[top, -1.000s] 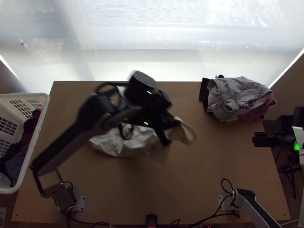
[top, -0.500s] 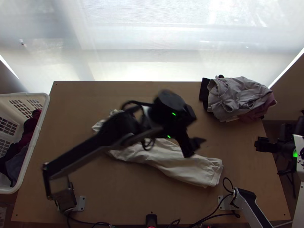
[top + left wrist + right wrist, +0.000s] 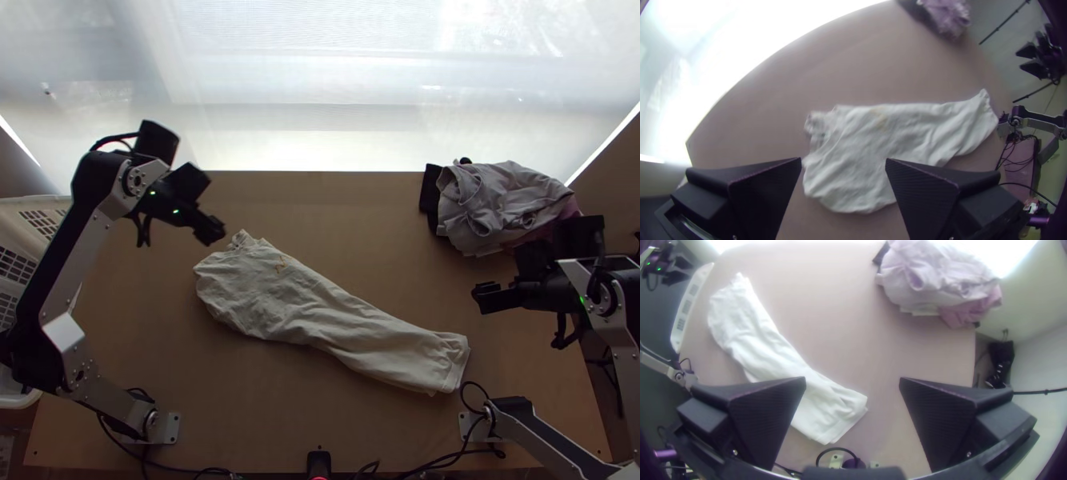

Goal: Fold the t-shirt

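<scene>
Firstly, left gripper: raised over the desk's far left, aimed toward the shirt's collar end, fingers apart. Right gripper: over the right side, pointing inward, fingers apart. One cream cotton T-shirt: folded into a long strip, laid diagonally mid-desk, lower end near the right arm's base. Open desk between shirt and grey-and-pink clothes pile, far right corner. White plastic basket: left edge.
</scene>
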{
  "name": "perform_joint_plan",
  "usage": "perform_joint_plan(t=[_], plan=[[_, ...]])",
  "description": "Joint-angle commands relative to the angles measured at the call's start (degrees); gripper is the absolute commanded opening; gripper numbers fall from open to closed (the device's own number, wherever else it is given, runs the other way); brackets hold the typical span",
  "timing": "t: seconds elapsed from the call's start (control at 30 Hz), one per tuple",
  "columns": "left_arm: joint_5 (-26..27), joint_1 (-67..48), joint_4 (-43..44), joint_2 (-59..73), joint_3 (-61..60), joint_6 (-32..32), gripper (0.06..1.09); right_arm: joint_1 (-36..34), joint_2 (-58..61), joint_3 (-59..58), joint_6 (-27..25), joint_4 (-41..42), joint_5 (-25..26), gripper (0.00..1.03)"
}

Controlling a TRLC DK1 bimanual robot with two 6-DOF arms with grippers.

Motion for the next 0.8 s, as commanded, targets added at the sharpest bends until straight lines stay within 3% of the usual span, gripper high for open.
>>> perform_joint_plan(t=[0.0,0.33,0.53,0.77], plan=[[0.3,18.2,-2.2,0.8,-17.7,6.4,0.95,7.5,4.8,4.0,-0.5,-0.8,-2.0,0.98],[-2.7,23.2,7.2,0.9,-32.5,7.9,0.99,7.4,3.3,5.0,-0.9,-1.6,-2.0,0.98],[1.9,20.8,11.3,1.4,-35.6,5.6,0.99,7.3,2.6,4.9,-1.1,-1.9,-1.9,0.98],[11.4,20.3,12.8,3.1,-34.3,1.1,0.99,7.3,1.5,4.0,-1.3,-2.0,-1.9,0.98]])
